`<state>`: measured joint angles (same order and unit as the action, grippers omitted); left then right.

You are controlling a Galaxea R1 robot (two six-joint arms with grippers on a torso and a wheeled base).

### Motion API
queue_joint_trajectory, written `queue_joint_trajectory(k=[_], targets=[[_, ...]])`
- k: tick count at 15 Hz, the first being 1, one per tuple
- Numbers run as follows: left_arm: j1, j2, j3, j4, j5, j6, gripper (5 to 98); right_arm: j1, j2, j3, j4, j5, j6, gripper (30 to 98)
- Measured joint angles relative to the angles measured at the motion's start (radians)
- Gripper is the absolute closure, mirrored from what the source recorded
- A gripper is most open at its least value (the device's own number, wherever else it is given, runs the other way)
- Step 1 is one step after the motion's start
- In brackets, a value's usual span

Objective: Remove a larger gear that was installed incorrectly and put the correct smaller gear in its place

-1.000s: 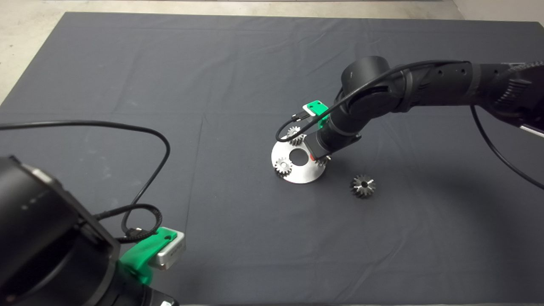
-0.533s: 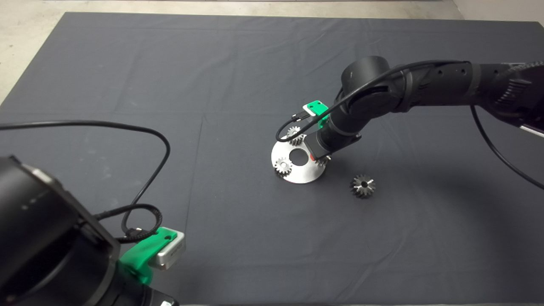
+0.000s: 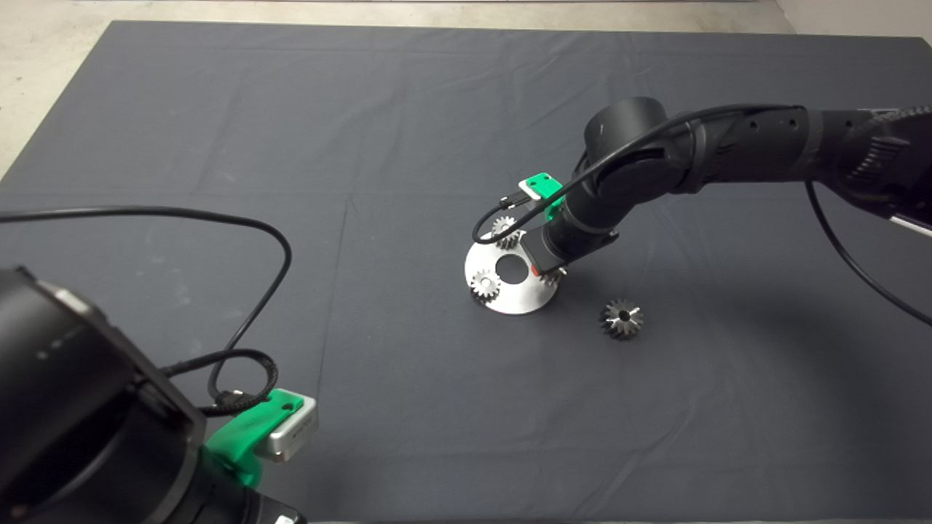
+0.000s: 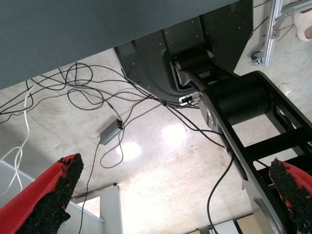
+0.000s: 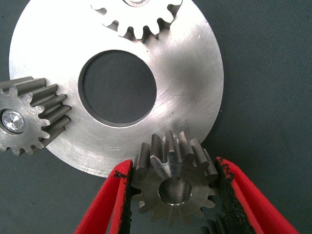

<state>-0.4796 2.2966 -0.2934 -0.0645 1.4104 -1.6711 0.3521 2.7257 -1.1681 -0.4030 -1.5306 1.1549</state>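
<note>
The smaller gear (image 5: 175, 187), silver-grey with short teeth, sits at the edge of a round steel plate (image 5: 187, 73) with a large centre hole. My right gripper (image 5: 173, 165) is shut on it, with one pad against each side. In the head view this gripper (image 3: 544, 273) reaches down at the plate's (image 3: 520, 297) right edge and hides the gear. The larger gear (image 3: 621, 318), shiny with flared teeth, lies alone on the mat to the right of the plate. My left gripper (image 4: 175, 168) is open and empty, parked at the lower left.
Two small light-silver gears (image 3: 484, 284) (image 3: 504, 231) sit on the plate's left and far edges; both show in the right wrist view (image 5: 24, 122) (image 5: 136, 14). The left wrist view shows floor, cables and a black frame.
</note>
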Motion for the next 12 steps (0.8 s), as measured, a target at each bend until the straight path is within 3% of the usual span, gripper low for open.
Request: queue_joint_trajectory(k=[7, 12], targets=[[0.000, 0.000, 0.000, 0.000, 0.001, 0.000, 5.4, -0.003, -0.004, 0.000, -0.011, 0.001, 0.000, 88.2], [0.000, 0.000, 0.000, 0.000, 0.001, 0.000, 5.4, -0.003, -0.021, 0.009, -0.013, 0.015, 0.000, 88.2]])
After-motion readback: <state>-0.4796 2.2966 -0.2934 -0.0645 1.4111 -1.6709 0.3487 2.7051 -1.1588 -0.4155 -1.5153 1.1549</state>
